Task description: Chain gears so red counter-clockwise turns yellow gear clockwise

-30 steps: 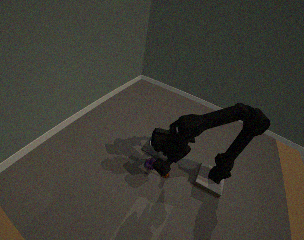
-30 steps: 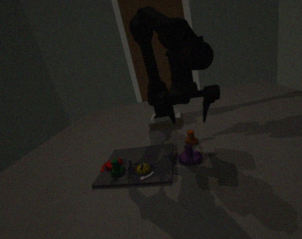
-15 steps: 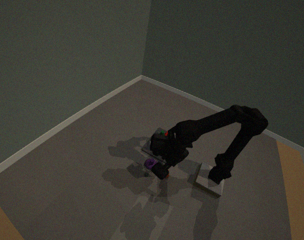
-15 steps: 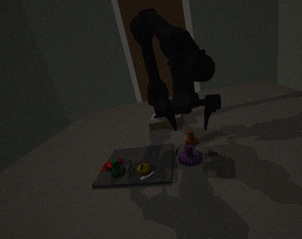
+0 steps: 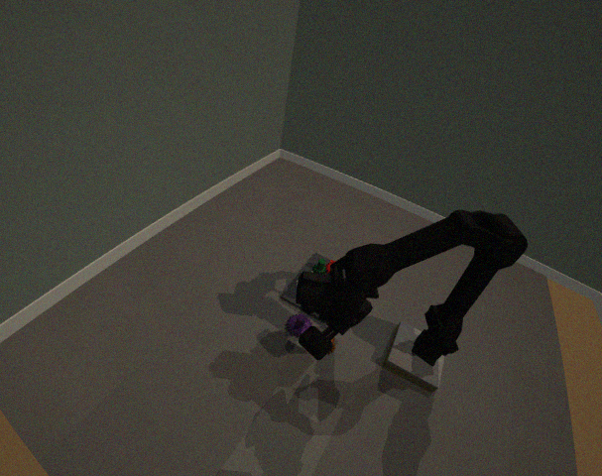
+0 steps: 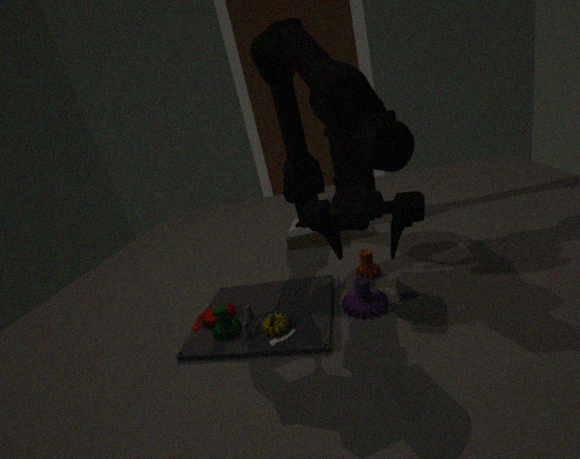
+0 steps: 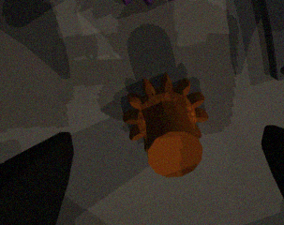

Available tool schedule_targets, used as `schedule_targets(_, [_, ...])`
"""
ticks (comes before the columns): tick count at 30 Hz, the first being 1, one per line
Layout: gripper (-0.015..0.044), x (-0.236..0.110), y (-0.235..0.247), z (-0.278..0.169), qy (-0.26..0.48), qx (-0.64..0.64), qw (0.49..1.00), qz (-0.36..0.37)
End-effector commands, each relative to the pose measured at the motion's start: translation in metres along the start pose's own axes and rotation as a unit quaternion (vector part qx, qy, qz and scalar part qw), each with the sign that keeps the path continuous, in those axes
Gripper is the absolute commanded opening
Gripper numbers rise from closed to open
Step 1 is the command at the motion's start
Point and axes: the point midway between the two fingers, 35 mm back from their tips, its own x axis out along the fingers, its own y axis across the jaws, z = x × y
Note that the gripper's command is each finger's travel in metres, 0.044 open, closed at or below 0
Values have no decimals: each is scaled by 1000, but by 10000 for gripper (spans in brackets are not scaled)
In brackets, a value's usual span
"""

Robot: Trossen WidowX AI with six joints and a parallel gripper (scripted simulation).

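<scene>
My gripper (image 6: 367, 257) (image 7: 171, 141) is open and empty, a little above the orange gear, one finger to each side of it in the wrist view. The orange gear (image 6: 367, 267) (image 7: 171, 122) stands upright on the table beside the board. A larger purple gear (image 5: 298, 324) (image 6: 365, 301) stands on the table near it. The grey board (image 6: 299, 296) holds the red gear (image 6: 208, 318), a green gear (image 6: 225, 327) beside it, and the yellow gear (image 6: 275, 323). A grey peg (image 6: 247, 316) stands between the green and yellow gears. Whether the gears mesh is too dark to tell.
The arm's pale base block (image 5: 414, 353) is behind the gears as seen in the exterior view. The white arrow (image 6: 283, 338) lies beside the yellow gear. The board's corner (image 7: 279, 72) shows at the upper right of the wrist view. The arm hides much of the board in the top view.
</scene>
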Motion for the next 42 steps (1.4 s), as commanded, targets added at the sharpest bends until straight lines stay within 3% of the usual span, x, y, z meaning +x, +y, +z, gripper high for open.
schedule_targets(1, [335,1,0,0,1,1,1000,1])
schedule_targets(11, [72,1,0,0,1,1,1000,1])
schedule_targets(19, [0,1,0,0,1,1,1000,1])
schedule_targets(42, [0,-47,4,7,1,1,1000,2])
